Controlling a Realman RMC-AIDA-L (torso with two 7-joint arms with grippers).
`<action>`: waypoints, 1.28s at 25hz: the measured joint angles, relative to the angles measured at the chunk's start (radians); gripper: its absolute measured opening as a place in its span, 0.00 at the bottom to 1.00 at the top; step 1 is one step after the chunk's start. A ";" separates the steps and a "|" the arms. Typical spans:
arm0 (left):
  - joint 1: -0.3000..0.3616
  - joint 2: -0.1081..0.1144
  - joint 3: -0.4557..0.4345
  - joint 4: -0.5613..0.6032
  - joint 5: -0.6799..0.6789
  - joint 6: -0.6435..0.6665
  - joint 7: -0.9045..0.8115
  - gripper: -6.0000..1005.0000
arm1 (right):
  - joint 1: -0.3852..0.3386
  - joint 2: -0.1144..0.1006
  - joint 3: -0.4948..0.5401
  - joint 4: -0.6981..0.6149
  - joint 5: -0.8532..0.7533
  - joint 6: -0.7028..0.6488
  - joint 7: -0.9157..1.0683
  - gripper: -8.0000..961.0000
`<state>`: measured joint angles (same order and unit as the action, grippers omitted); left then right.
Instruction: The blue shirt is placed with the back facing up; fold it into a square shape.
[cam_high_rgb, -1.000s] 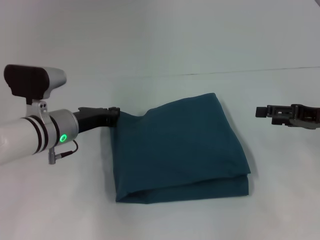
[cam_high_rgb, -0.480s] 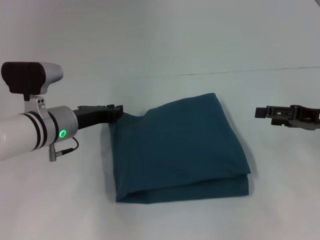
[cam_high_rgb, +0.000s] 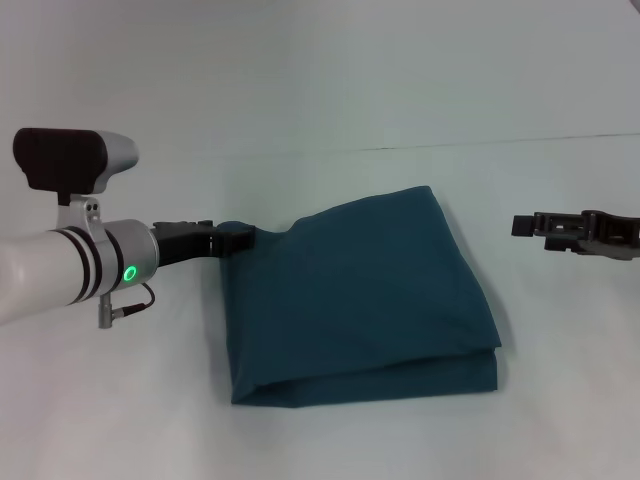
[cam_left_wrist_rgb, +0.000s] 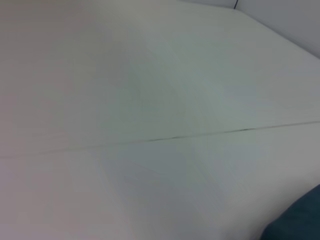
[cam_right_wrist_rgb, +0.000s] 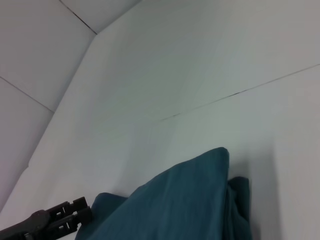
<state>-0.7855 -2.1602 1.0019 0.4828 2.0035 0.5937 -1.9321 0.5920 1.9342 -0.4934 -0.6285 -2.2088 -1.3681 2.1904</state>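
- The dark teal-blue short-sleeved shirt of soft matte knit (cam_high_rgb: 360, 295) lies on the white table (cam_high_rgb: 330, 90), folded into a rough four-sided bundle in the middle of the head view.
- Its near edge shows two stacked layers, the upper one set back a little from the lower along the near right corner.
- The far right corner rises to a soft, rounded peak; the top surface slopes down from it toward the near edge.
- The far left corner is pulled out to a small point where the black left gripper (cam_high_rgb: 240, 240) meets it.
- The left gripper, on a silver-and-white arm with a green light ring, touches that corner at the shirt's left edge; its tips are dark against the cloth, and I cannot tell whether they pinch the fabric or only rest against it.
- The left wrist view shows mostly bare table crossed by a thin dark seam, with a bit of the shirt (cam_left_wrist_rgb: 300, 220) at one corner.
- The black right gripper (cam_high_rgb: 525, 225) hangs well apart from the shirt on the right side, level and pointing toward it, holding nothing; how its fingers stand cannot be made out.
- The right wrist view shows the shirt's raised peak (cam_right_wrist_rgb: 200, 185) and, farther off, the left gripper (cam_right_wrist_rgb: 80, 217) at the cloth's edge.
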 joint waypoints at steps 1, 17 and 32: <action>-0.001 -0.001 0.006 0.000 0.004 -0.003 0.000 0.45 | 0.000 0.000 0.000 0.000 0.000 0.000 0.000 0.94; -0.003 -0.003 0.111 0.004 0.017 -0.011 -0.004 0.86 | -0.005 0.002 0.003 -0.004 0.000 -0.008 0.001 0.94; -0.009 -0.003 0.124 0.011 0.040 -0.027 -0.025 0.49 | -0.002 0.000 0.007 -0.005 0.000 -0.009 0.004 0.94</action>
<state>-0.7946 -2.1629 1.1255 0.4934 2.0435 0.5664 -1.9568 0.5901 1.9342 -0.4863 -0.6338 -2.2085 -1.3776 2.1946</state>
